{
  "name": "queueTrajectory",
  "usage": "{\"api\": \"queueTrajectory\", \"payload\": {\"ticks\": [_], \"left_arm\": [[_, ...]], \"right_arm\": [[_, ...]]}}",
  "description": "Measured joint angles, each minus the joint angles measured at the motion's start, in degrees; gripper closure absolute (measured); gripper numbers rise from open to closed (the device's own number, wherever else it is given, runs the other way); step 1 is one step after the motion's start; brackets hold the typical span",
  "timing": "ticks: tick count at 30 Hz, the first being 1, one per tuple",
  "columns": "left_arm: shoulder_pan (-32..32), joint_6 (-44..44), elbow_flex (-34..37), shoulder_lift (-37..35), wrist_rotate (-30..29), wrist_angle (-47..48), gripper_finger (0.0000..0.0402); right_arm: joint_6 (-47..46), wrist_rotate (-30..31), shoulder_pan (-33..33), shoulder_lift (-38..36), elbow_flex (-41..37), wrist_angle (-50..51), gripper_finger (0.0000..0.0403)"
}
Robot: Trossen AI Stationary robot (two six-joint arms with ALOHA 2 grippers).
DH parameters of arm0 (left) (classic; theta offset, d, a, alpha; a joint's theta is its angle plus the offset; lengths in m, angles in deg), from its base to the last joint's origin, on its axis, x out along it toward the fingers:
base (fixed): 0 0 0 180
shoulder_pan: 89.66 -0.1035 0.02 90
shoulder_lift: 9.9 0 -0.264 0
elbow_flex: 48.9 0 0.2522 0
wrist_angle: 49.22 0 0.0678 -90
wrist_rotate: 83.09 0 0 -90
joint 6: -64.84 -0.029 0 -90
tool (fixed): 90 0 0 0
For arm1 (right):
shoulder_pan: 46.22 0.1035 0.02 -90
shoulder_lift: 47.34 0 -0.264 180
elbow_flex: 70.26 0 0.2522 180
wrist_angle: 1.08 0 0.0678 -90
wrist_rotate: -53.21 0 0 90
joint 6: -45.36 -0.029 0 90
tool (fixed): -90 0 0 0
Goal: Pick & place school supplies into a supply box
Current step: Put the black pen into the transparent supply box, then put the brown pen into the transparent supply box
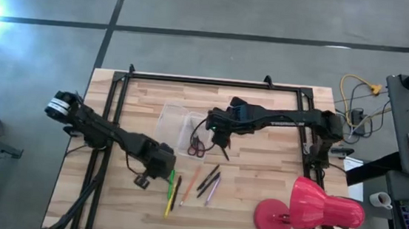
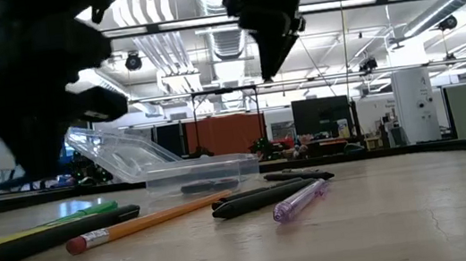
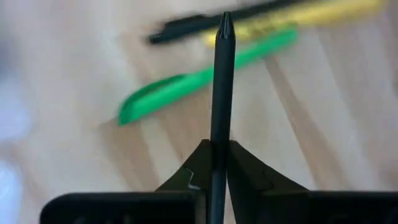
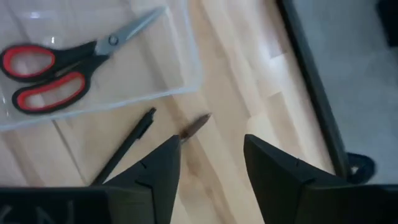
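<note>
Over the pens: my left gripper (image 3: 217, 177) pinching a black pen (image 3: 221, 93).
Beside the box (image 1: 172, 120): my right gripper (image 4: 210, 163), fingers apart, holding nothing.
Scissors (image 4: 59, 65): inside box.
Pens: near of box.

The clear box (image 1: 177, 125) sat at the table's middle, red-handled scissors (image 1: 196, 145) lying flat inside. A black pen (image 3: 221, 112) stood pinched in the left claw (image 3: 214, 163). Green (image 1: 171, 180), yellow (image 1: 168, 204), orange (image 1: 189, 185), black (image 1: 208, 180) and pinkish (image 1: 212, 192) pens lay nearer.
</note>
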Motion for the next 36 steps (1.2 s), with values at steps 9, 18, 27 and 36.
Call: {"api": "queueTrajectory", "payload": {"ticks": [9,18,27,36], "left_arm": [[-7.5,46.2,-1.9,-5.9,-5.4,-14.2,0.0389],[-19.3,66.7,-1.9,-3.3,-15.8,-30.1,0.0384],[-24.7,72.7,-1.9,4.4,-15.1,-29.7,0.0361],[-25.0,73.6,-1.8,8.0,-13.6,-28.3,0.0296]], "right_arm": [[-4.5,0.0,-0.4,-14.6,-14.0,-10.6,0.0262],[-14.4,-0.1,-0.4,-24.0,-25.8,-17.2,0.0264],[-24.4,-0.3,-0.4,-24.3,-33.1,-17.7,0.0264],[-31.0,-9.5,-3.4,-13.6,-34.7,-21.0,0.0264]]}}
